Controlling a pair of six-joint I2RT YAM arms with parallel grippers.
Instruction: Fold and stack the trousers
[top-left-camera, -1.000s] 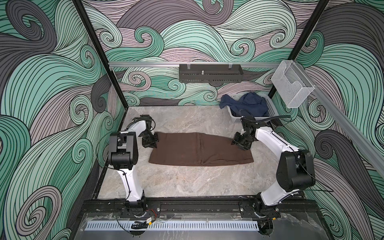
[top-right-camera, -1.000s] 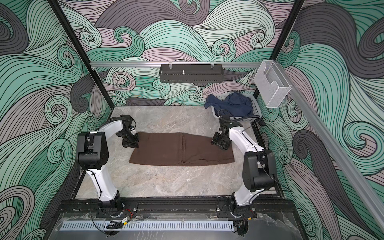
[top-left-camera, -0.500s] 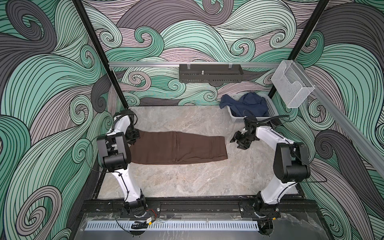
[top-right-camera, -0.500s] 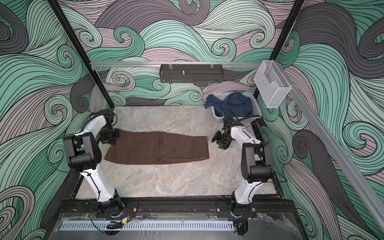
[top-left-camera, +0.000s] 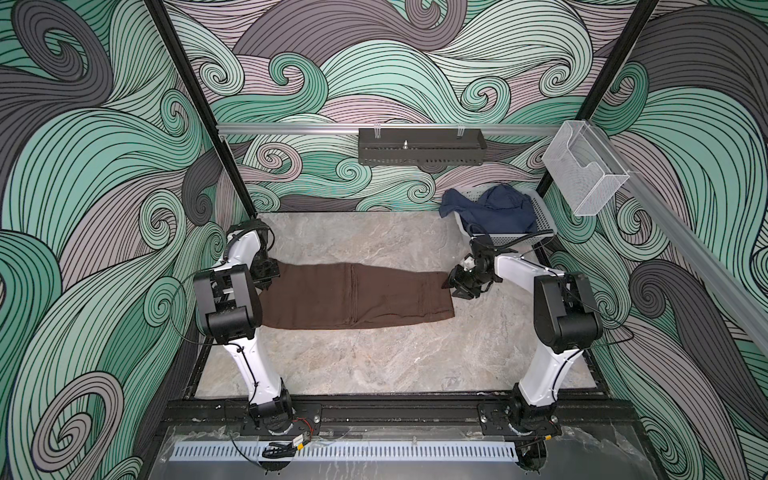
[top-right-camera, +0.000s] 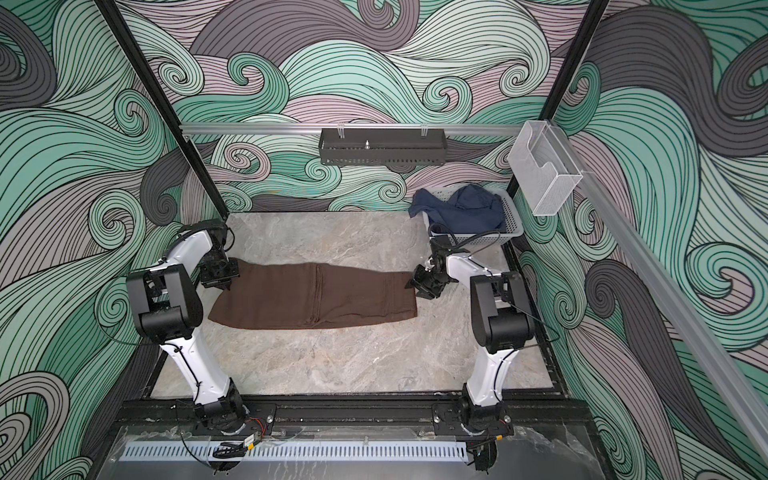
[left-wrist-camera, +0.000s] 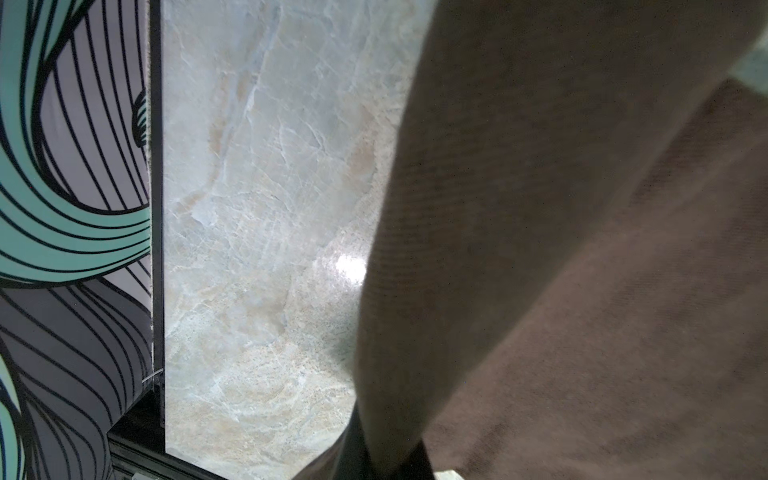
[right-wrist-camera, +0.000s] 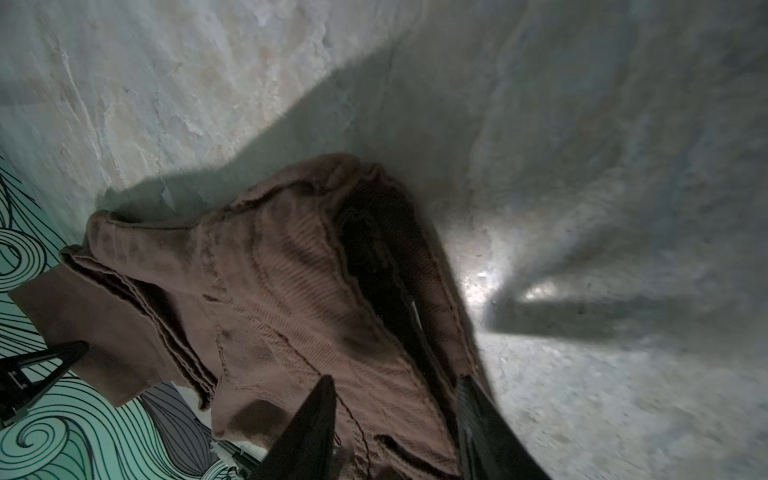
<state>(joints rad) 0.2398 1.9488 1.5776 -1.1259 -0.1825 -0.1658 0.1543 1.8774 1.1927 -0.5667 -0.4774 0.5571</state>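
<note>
The dark brown trousers (top-left-camera: 357, 297) (top-right-camera: 316, 295) lie folded lengthwise, flat across the middle of the marble table. My left gripper (top-left-camera: 266, 282) (top-right-camera: 220, 282) is shut on their left end. In the left wrist view the cloth (left-wrist-camera: 582, 291) rises straight out of the shut jaws (left-wrist-camera: 382, 465). My right gripper (top-left-camera: 451, 284) (top-right-camera: 413, 284) is at the far right corner of the trousers. In the right wrist view its two dark fingers stand apart (right-wrist-camera: 397, 380), with the bunched hem (right-wrist-camera: 270, 291) lying between them.
A grey basket (top-left-camera: 540, 216) with a navy-blue garment (top-left-camera: 494, 212) draped over it stands at the back right, close behind the right arm. A black shelf (top-left-camera: 419, 145) and a clear box (top-left-camera: 582, 170) hang on the rails. Patterned walls enclose the table.
The left gripper has dragged the trousers to the left. The right gripper let go of them, then moved left to their far right corner, and its jaws have narrowed.
</note>
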